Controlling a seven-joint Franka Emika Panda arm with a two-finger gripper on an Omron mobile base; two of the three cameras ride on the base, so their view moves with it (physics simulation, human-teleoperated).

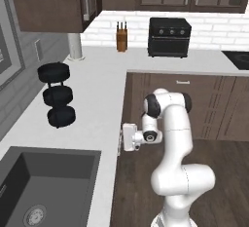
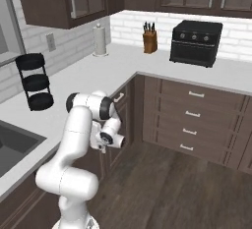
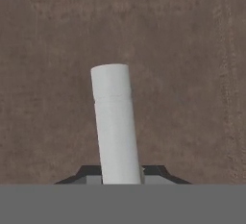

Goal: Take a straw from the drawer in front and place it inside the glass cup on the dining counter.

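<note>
Up close, handle upright between jaws, leaning slightly left.

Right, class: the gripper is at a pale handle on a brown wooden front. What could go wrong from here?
1. The handle sits tilted between the tips of the gripper, so it may slip out when pulled.
2. The arm is folded close beside the counter. Pulling back may leave little room for the drawer front to come out.
</note>
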